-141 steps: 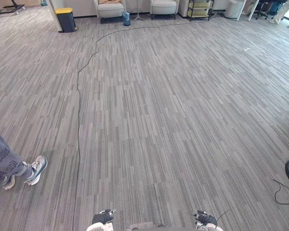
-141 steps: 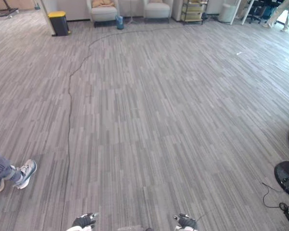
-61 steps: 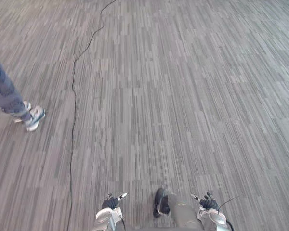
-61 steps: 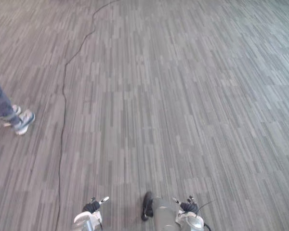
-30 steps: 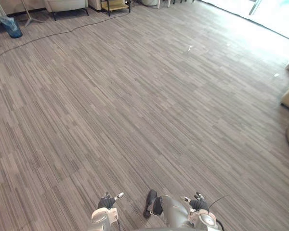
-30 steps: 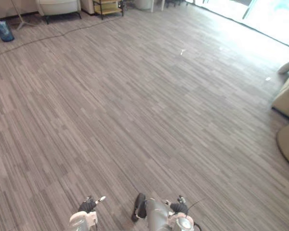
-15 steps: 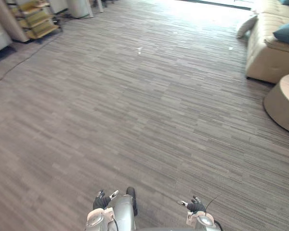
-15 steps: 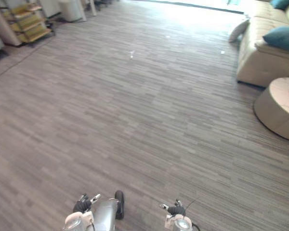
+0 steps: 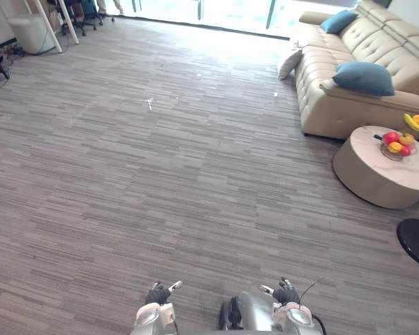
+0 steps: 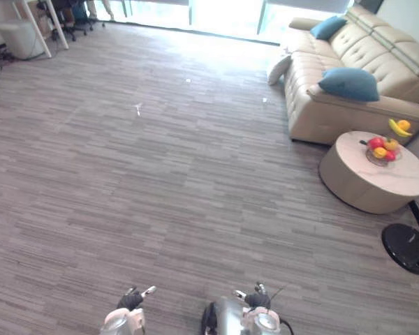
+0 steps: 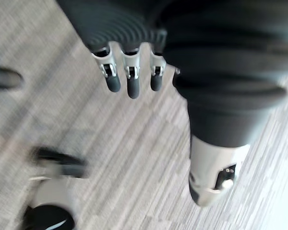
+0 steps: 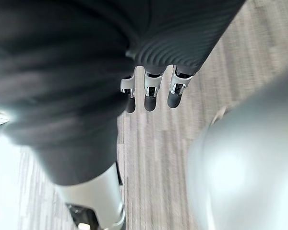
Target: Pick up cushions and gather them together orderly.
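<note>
Grey striped carpet (image 9: 160,174) covers the room. Beige sofa (image 9: 335,115) stands at the far right, with a round table (image 9: 377,178) near its front. Two blue cushions lie on the sofa, one at the near end (image 9: 364,77) and one at the far end (image 9: 337,21). A pale cushion (image 9: 288,64) leans against the sofa's side at floor level. Left hand (image 9: 157,294) and right hand (image 9: 285,293) hang low, well apart from the cushions, fingers straight and holding nothing.

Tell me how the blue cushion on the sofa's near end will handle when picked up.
The blue cushion looks plump, so it is probably soft and light for its bulk, sagging in a grip. It sits at the near end of the sofa, so a push might slide it off.
</note>
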Tool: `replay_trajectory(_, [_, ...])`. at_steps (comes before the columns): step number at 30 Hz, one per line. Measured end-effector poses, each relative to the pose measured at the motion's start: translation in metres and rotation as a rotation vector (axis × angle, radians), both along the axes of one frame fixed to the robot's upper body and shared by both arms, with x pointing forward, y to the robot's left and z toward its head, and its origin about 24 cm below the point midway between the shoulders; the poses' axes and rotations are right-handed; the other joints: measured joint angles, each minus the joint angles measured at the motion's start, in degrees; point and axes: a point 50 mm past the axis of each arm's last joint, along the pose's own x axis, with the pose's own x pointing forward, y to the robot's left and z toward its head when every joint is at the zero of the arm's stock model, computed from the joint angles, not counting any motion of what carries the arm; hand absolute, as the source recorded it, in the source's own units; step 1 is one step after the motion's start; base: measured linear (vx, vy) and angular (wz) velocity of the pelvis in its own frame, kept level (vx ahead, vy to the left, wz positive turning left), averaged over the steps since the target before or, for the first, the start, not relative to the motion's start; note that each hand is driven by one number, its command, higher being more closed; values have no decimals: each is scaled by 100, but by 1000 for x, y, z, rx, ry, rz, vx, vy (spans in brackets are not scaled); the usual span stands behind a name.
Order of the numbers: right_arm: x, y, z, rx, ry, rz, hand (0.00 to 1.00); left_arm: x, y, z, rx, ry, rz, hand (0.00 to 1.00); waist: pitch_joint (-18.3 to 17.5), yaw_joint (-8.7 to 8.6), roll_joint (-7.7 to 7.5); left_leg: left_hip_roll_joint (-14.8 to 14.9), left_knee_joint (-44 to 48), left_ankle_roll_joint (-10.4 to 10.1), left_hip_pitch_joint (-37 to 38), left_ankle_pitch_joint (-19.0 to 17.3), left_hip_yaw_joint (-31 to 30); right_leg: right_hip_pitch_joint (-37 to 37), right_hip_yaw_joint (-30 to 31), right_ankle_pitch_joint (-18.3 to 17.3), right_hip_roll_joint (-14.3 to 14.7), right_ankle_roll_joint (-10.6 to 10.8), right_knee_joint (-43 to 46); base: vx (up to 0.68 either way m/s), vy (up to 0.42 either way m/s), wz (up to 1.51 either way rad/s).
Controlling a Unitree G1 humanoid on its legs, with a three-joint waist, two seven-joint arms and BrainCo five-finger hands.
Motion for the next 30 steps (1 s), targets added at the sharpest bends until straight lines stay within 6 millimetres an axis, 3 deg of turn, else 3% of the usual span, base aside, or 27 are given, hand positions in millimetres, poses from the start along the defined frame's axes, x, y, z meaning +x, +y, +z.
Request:
replay_trajectory(1, [2, -3, 1, -14, 0, 12, 0, -1, -1, 0, 9, 5, -24, 0, -33, -13, 116, 121, 189, -156, -34, 176, -233, -43, -157, -355, -16, -121, 410, 681, -184, 26])
replay_trajectory(3, [5, -6, 2, -21, 2, 16, 0, -1, 0, 0, 17, 5, -29, 0, -4, -27, 208, 184, 1123, -274, -319, 506, -584, 108, -205, -826, 31, -172, 641, 680, -221, 12])
replay_trajectory(5, [7, -9, 3, -32, -4, 15, 0, -1, 2, 0, 17, 2, -25, 0, 115, -20, 420, 374, 3863, -744, -1509, 1319, -1116, 867, -225, -1004, 250, -197, 90, 698, -179, 3])
replay_trajectory(6, [6, -7, 2, -22, 8, 17, 0, 0, 4, 2, 24, -11, -15, 0, 145, 7, 452, 511, 4781, -793, -1898, 1301, -1044, 1286, -171, -1018, 386, -221, -208, 590, -93, -25])
replay_trajectory(8, [1, 5, -3, 9, 33, 27, 0, 6, 13, 7, 52, -55, 8, 0, 233, 156, 292, 694, 5735, -559, -2701, 1063, -663, 2329, 3, -1083, 503, -304, -940, 525, -53, -31])
replay_trajectory(11, [-1, 12, -4, 30, 37, 27, 0, 9, 17, 12, 63, -91, 25, 0, 199, 260, 239, 743, 5215, -322, -3723, 796, -277, 3045, 213, -1273, 498, -222, -1477, 493, -20, -27])
replay_trajectory(13, [0, 14, -4, 35, 40, 32, 0, 8, 21, 13, 69, -102, 52, 0, 207, 296, 237, 562, 3650, -239, -4187, 728, -65, 3471, 397, -1419, 405, -76, -1708, 565, 104, -42])
replay_trajectory(14, [-1, 14, -4, 37, 42, 26, 0, 6, 22, 13, 72, -104, 59, 0, 205, 370, 213, 346, 2527, -286, -4266, 890, -51, 3704, 542, -1518, 285, 35, -1869, 632, 172, -70])
replay_trajectory(15, [-1, 15, -5, 37, 46, 24, 0, 3, 24, 12, 75, -102, 67, 0, 185, 452, 175, 193, 1765, -276, -4268, 1298, -64, 3897, 733, -1613, 158, 146, -2007, 781, 264, -93])
replay_trajectory(16, [-4, 16, -6, 39, 57, 27, 0, -1, 27, 12, 82, -96, 71, 0, 135, 532, 112, 87, 1684, -204, -4228, 1709, -34, 3996, 900, -1649, 65, 217, -2058, 674, 254, -94])
replay_trajectory(17, [-6, 20, -8, 50, 67, 32, 0, -4, 35, 12, 95, -89, 83, 0, -9, 555, -52, -95, 1682, 60, -4209, 1873, 29, 4003, 1101, -1622, -149, 265, -1975, 845, 318, -67])
replay_trajectory(18, [-13, 23, -10, 63, 81, 19, 0, -3, 37, 12, 105, -86, 66, 0, -94, 511, -174, -140, 1828, 318, -4162, 1668, 178, 3719, 1246, -1410, -315, 582, -1439, 717, 259, -41])
replay_trajectory(20, [-16, 28, -11, 78, 91, 21, 0, -4, 40, 11, 114, -75, 67, 0, -79, 534, -263, -194, 1868, 360, -3905, 1419, 281, 3430, 1435, -1205, -330, 758, -512, 602, 248, -23])
replay_trajectory(21, [-18, 27, -12, 78, 97, 13, 0, -6, 43, 9, 118, -58, 62, 0, -66, 500, -293, -264, 1794, 388, -3522, 1193, 305, 2917, 1521, -688, -329, 1014, 872, 722, 297, -18])
replay_trajectory(22, [-20, 22, -11, 67, 91, 1, 0, -8, 43, 7, 116, -39, 61, 0, -44, 449, -294, -348, 1666, 391, -3094, 1004, 303, 2390, 1527, -429, -371, 1237, 2210, 688, 272, -7])
replay_trajectory(24, [-15, 18, -8, 54, 55, -1, 0, -11, 41, 5, 110, -12, 54, 0, 10, 326, -234, -460, 1364, 425, -2302, 778, 267, 1772, 1380, -555, -401, 1174, 3481, 438, 119, 9])
replay_trajectory(26, [-10, 15, -5, 40, 27, -1, 0, -9, 35, 4, 102, -12, 53, 0, -4, 241, -162, -426, 1045, 412, -1642, 356, 256, 993, 927, -878, -391, 930, 3610, 405, 60, 3])
replay_trajectory(28, [-7, 11, -2, 26, 3, -8, 0, -10, 34, 3, 99, -3, 52, 0, 6, 206, -165, -332, 1012, 298, -1240, 56, 226, 358, 410, -1045, -373, 838, 2958, 490, 7, 1])
replay_trajectory(30, [-7, 4, -2, 11, 9, -11, 0, -9, 32, 2, 92, 8, 49, 0, 16, 188, -162, -258, 795, 220, -793, -107, 200, 78, -12, -962, -302, 703, 1504, 569, -29, 14])
